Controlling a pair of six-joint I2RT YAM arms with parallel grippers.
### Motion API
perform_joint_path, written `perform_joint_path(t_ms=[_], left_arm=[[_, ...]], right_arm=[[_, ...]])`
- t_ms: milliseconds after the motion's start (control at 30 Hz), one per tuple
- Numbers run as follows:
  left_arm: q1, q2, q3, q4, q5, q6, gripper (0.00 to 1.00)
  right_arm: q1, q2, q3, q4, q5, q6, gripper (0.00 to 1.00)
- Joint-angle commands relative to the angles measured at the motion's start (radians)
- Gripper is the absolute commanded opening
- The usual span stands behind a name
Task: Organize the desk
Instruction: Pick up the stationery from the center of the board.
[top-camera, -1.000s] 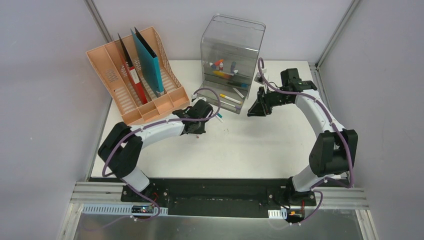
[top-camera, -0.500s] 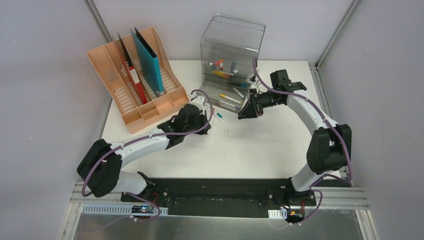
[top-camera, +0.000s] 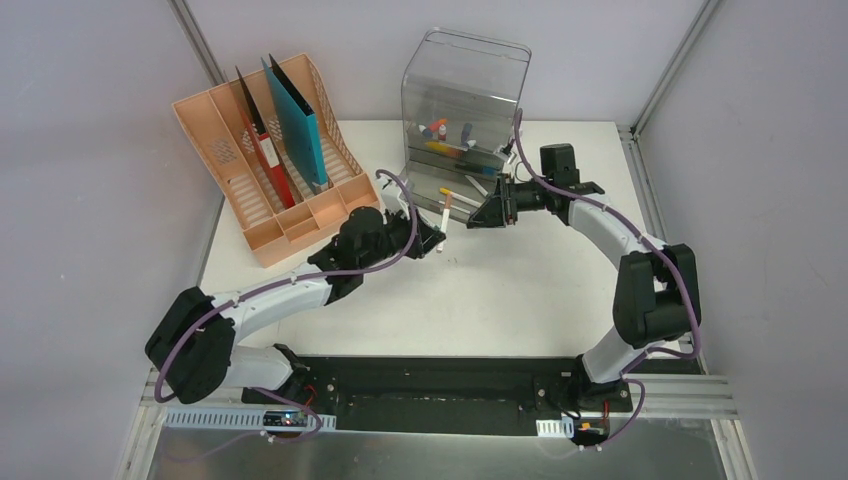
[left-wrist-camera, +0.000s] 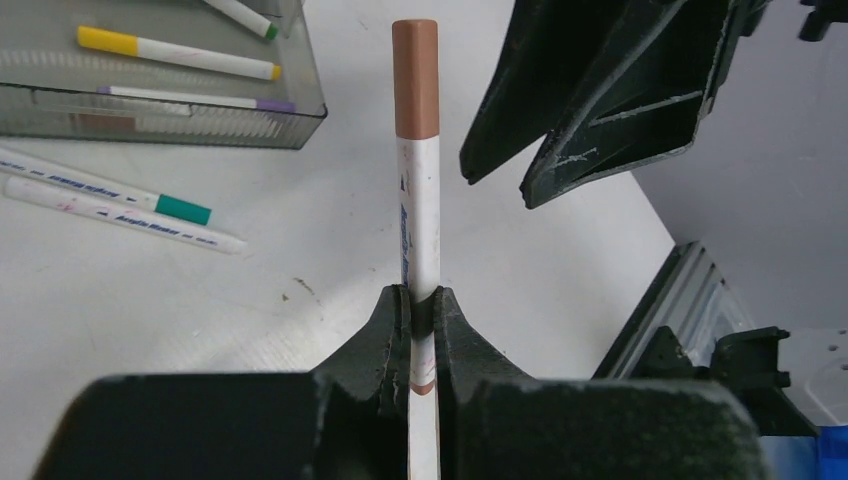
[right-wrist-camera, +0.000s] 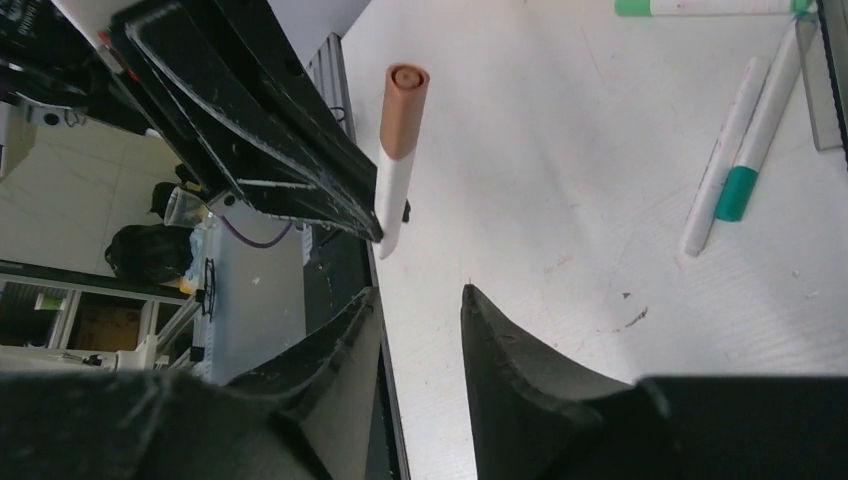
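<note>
My left gripper (left-wrist-camera: 420, 300) is clamped on the barrel of a brown-capped marker (left-wrist-camera: 418, 200), cap pointing away, at the centre of the left wrist frame. My right gripper (right-wrist-camera: 420, 300) faces that cap with its jaws apart, not touching it. The desk (top-camera: 520, 290) fills the middle of the top view beneath both. Judgement: a hand-over is in progress. Next, the right jaws must close on the cap end before the left releases.

Counter (top-camera: 500, 300) front open; file rack (top-camera: 230, 150), drawer box (top-camera: 465, 90), loose markers (left-wrist-camera: 120, 208) crowd the back; held marker (left-wrist-camera: 417, 170) stands just before right gripper (right-wrist-camera: 420, 298).
</note>
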Motion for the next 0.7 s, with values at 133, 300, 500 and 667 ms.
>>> perform_joint_path(t_ms=[133, 300, 500, 667], left_arm=[[-0.004, 0.078, 0.018, 0.204, 0.106, -0.121, 0.0], [-0.007, 0.116, 0.026, 0.246, 0.139, -0.148, 0.0], [-0.012, 0.144, 0.029, 0.27, 0.157, -0.166, 0.0], [-0.013, 0.148, 0.025, 0.278, 0.159, -0.173, 0.0]], right_arm=[[0.007, 0.015, -0.029, 0.318, -0.084, 0.351, 0.4], [0.026, 0.04, -0.025, 0.338, -0.099, 0.389, 0.4], [0.056, 0.069, -0.022, 0.337, -0.099, 0.391, 0.4], [0.078, 0.089, -0.017, 0.338, -0.098, 0.397, 0.34]])
